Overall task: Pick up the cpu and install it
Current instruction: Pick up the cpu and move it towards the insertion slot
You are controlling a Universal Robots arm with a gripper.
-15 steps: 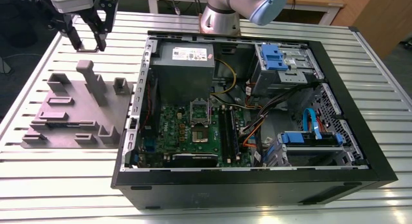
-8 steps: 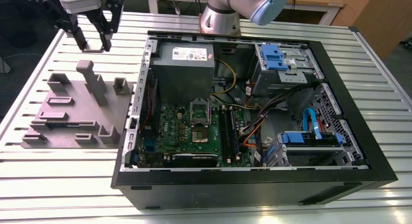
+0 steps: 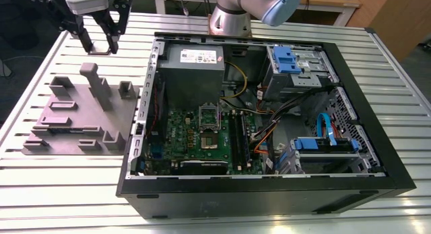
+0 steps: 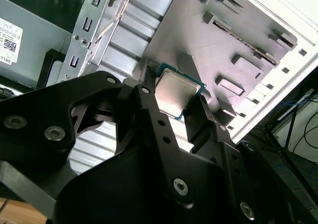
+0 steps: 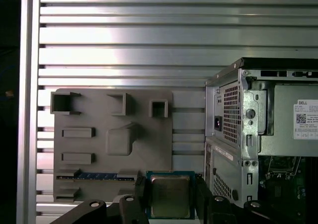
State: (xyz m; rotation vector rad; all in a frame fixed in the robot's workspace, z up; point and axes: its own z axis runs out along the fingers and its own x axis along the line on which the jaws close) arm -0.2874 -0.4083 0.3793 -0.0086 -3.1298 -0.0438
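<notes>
The cpu [image 5: 170, 194], a small flat square chip with a shiny silver-grey top, sits edge to edge between two black fingers [image 5: 140, 190] of my gripper [image 5: 171, 196], which is shut on it. The second wrist view has the same cpu [image 4: 177, 92] clamped in the gripper [image 4: 174, 107], above the grey fixture plate [image 4: 223, 45]. In the exterior view the gripper [image 3: 100, 48] hangs high at the exterior view's left, over the far end of the fixture plate [image 3: 81, 113], well away from the metal socket frame [image 3: 209, 115] on the green motherboard [image 3: 185, 133].
The open black computer case [image 3: 269, 193] lies on the slatted aluminium table [image 3: 67, 193]. Inside are a grey power-supply box [image 3: 192, 60], cables [image 3: 269, 128] and blue drive brackets [image 3: 286, 60]. Posts and slots rise from the fixture plate [image 5: 112, 134]. The arm's base [image 3: 232, 17] stands behind the case.
</notes>
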